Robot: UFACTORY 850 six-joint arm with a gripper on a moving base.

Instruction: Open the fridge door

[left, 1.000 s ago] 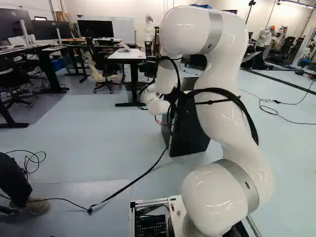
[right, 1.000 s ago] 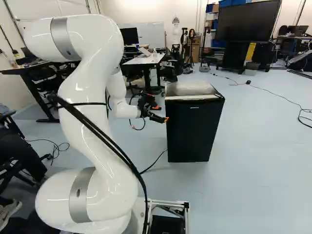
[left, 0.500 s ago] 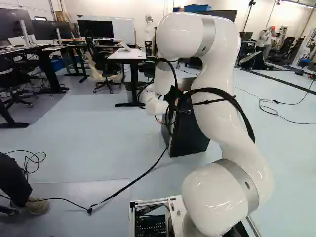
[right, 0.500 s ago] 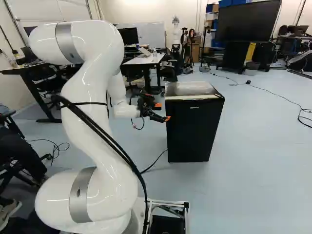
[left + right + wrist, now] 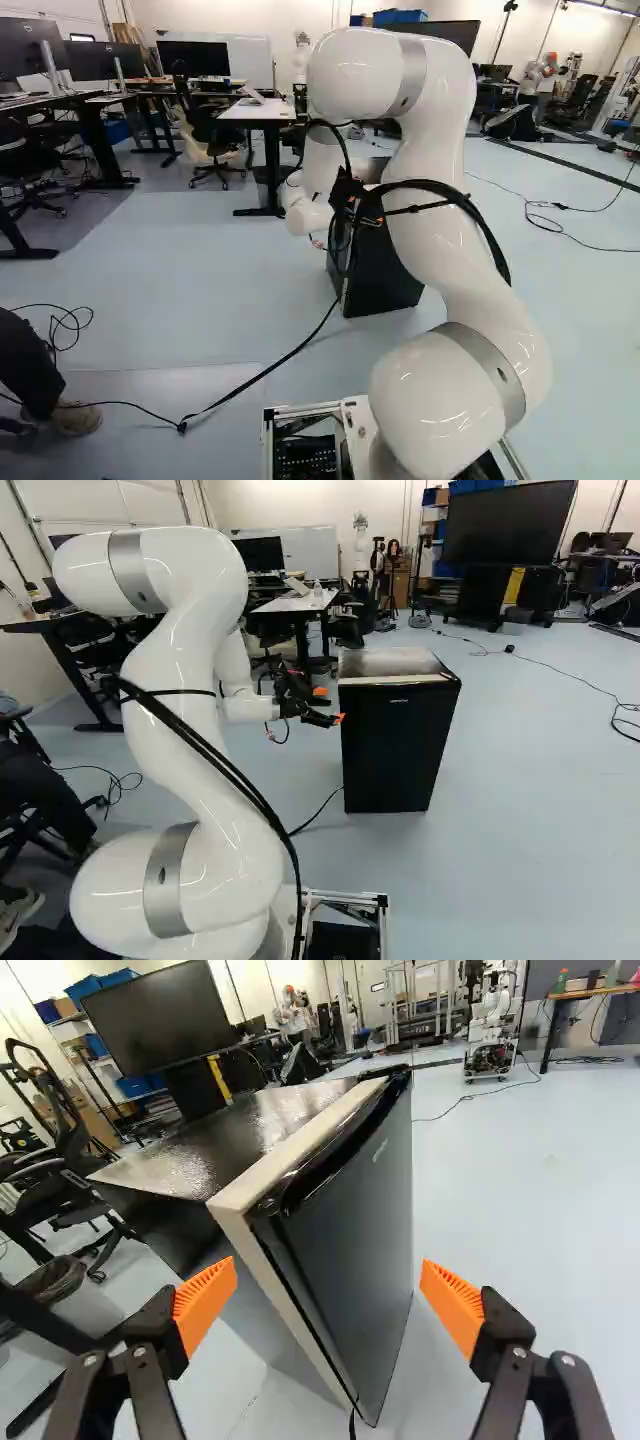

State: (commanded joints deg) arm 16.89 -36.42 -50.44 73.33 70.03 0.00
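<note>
Gripper has shifted slightly up; fingers stand wide apart, the closed fridge door (image 5: 355, 1230) ahead between them, probably being lined up.

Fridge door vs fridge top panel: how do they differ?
Pose: the door stands upright; the top panel lies flat.
Finish: the door's face is dark and fairly dull; the top panel is glossy, with bright reflections.
Markings: the door has a small badge; the top panel shows none.
Shared: both border the pale strip.
</note>
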